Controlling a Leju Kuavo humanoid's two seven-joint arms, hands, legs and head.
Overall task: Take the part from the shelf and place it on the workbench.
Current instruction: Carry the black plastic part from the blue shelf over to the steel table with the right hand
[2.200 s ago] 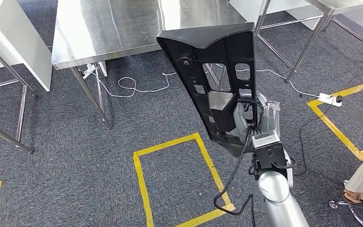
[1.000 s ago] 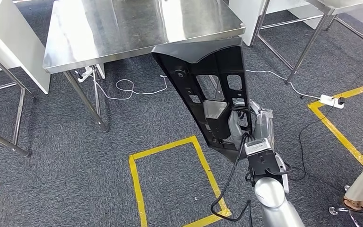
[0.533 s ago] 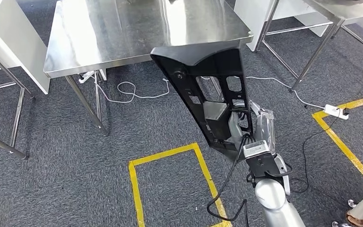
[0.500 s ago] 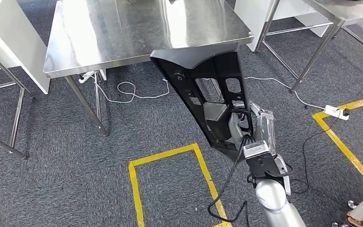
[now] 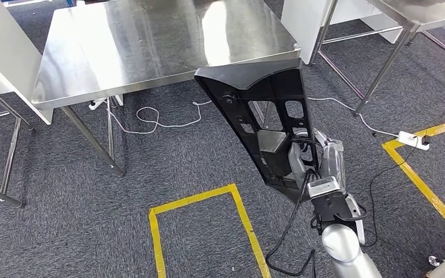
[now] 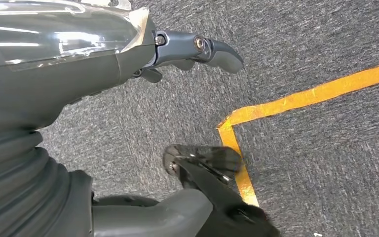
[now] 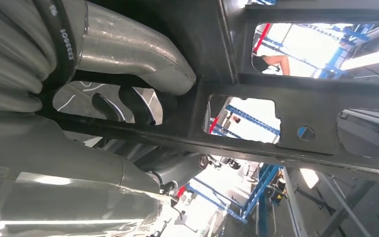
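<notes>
Black part [image 5: 261, 116] upright, gripped low by right hand [image 5: 318, 159]

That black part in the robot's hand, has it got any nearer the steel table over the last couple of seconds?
Cannot tell. The part, held by the right hand, has its top edge at the table's near edge in each picture, but the camera itself is moving, so the small shifts prove little.
</notes>
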